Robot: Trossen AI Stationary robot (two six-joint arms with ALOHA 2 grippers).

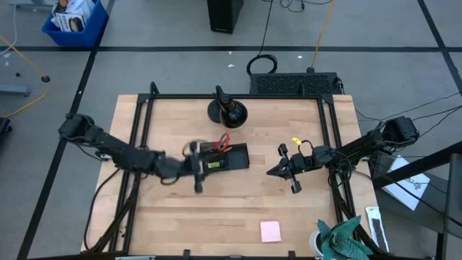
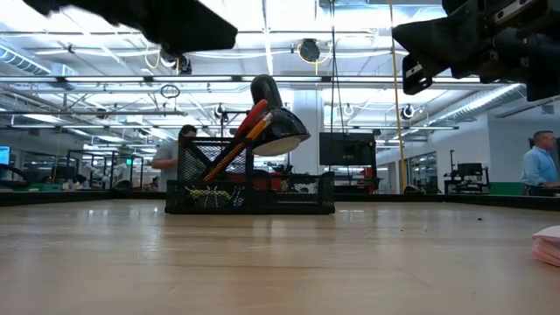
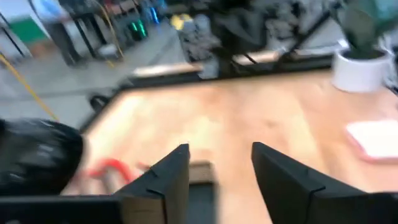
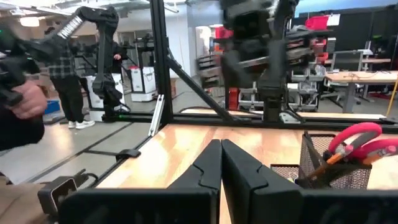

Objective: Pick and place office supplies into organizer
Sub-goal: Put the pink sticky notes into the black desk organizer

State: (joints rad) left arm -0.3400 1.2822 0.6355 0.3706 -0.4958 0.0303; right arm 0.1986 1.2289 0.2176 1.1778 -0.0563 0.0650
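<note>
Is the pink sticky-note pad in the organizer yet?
No. The pink sticky-note pad lies on the table near its front edge, well apart from the organizer.

I have the organizer [image 1: 225, 158] near the middle of the table [image 1: 216, 209], just ahead of the left gripper [image 1: 196, 167], whose fingers stand spread at its left end. The scissors [image 1: 223, 141] and pencils [image 2: 234, 150] lean inside it, handles up, on the side toward those fingers. Behind the organizer, toward the table's far edge, stands the round stand base [image 1: 227, 110]. The right gripper [image 1: 273, 172] sits off the organizer's right end, apart from it, fingers [image 4: 219, 163] pressed together and pointing at it. The sticky-note pad [image 1: 271, 231] lies near the front edge, well apart from both sets of fingers.
</note>
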